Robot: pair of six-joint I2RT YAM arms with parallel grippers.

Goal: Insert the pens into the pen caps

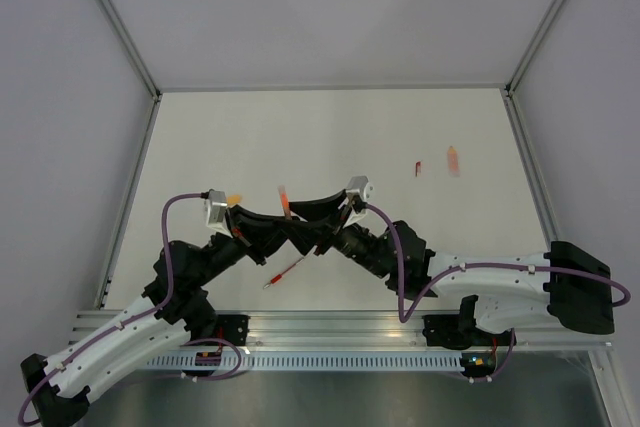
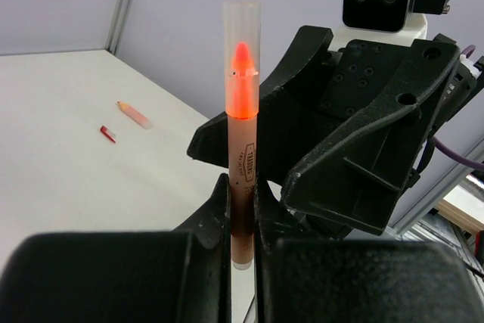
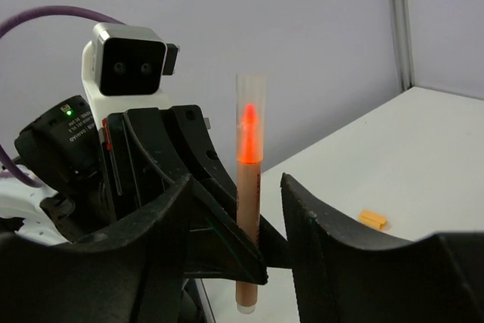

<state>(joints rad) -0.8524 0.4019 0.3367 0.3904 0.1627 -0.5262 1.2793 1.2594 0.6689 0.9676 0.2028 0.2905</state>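
An orange-tipped pen (image 2: 243, 187) stands upright, and my left gripper (image 2: 242, 194) is shut on its brown barrel. A clear pen cap (image 2: 242, 24) covers its glowing tip. My right gripper (image 3: 236, 175) is open, its fingers either side of the same pen (image 3: 249, 209) without touching it. From above, both grippers meet at mid-table, the left gripper (image 1: 272, 219) and the right gripper (image 1: 305, 212) around the pen (image 1: 283, 199). A red pen (image 1: 285, 271) lies on the table below them. A small red cap (image 1: 418, 169) and a pale orange pen (image 1: 454, 160) lie at the far right.
A small orange piece (image 3: 372, 219) lies on the table beside the left wrist camera (image 1: 215, 207). White walls with metal frame posts (image 1: 120, 37) enclose the table on three sides. The arm bases sit on the slotted rail (image 1: 330, 332) at the near edge.
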